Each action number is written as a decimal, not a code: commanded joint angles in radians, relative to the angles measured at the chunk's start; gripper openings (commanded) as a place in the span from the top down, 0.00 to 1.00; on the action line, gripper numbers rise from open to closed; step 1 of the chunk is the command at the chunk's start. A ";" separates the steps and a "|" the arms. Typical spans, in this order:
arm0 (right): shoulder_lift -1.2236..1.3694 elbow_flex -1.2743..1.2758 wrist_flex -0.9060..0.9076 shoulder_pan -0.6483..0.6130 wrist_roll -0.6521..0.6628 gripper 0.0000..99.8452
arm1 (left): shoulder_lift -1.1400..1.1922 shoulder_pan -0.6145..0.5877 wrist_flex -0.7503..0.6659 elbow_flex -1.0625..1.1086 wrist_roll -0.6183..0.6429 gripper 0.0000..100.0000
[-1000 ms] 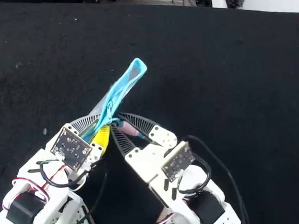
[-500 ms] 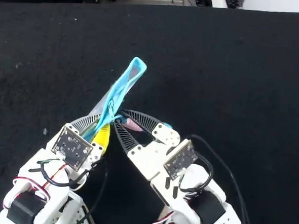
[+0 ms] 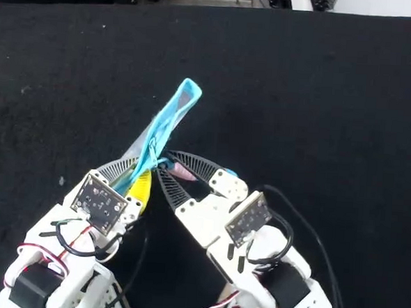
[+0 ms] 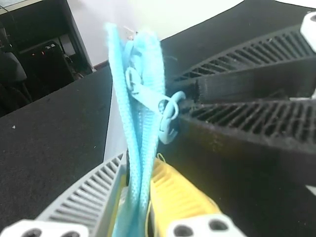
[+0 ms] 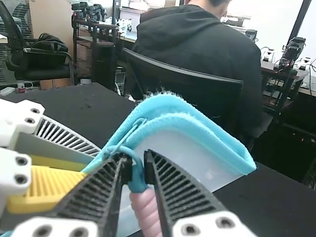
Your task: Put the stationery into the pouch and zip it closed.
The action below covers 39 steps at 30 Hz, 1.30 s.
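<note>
The light blue pouch (image 3: pixel 164 123) is held up off the black table, tilted away toward the far right. My left gripper (image 3: pixel 137 179) is shut on its near zip edge, with the blue band (image 4: pixel 138 163) pinched between the grey and yellow fingers (image 4: pixel 180 197). My right gripper (image 3: pixel 167 167) comes in from the right, its black ribbed fingers (image 5: pixel 170 195) shut on the blue zip pull (image 5: pixel 132 177), which hangs beside the zip (image 4: pixel 168 116). A pink item (image 5: pixel 144 213) shows just below the pull. The pouch's clear side (image 5: pixel 182 158) faces the right wrist camera.
Black cloth (image 3: pixel 320 98) covers the table, with open room on all sides of the pouch. Both arm bases and their cables (image 3: pixel 305 237) crowd the near edge. The table's far edge (image 3: pixel 214 6) runs along the back.
My right gripper has shifted slightly to the right while keeping hold of the zip pull. The pouch and left gripper have hardly moved.
</note>
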 commanded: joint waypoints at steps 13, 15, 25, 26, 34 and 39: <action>-0.182 -0.016 0.014 0.147 -0.077 0.99 | 0.017 0.002 0.018 0.056 0.014 0.97; -0.182 -0.016 0.014 0.147 -0.077 0.99 | 0.017 0.002 0.018 0.056 0.014 0.97; -0.183 -0.016 0.009 0.155 -0.071 0.99 | 0.017 0.002 0.018 0.056 0.014 0.97; -0.183 -0.015 -0.002 0.155 -0.071 0.99 | 0.017 0.002 0.018 0.056 0.014 0.97; -0.182 -0.015 -0.046 0.232 -0.095 0.99 | 0.017 0.002 0.018 0.056 0.014 0.97; -0.182 -0.015 -0.049 0.235 -0.117 0.99 | 0.017 0.002 0.018 0.056 0.014 0.97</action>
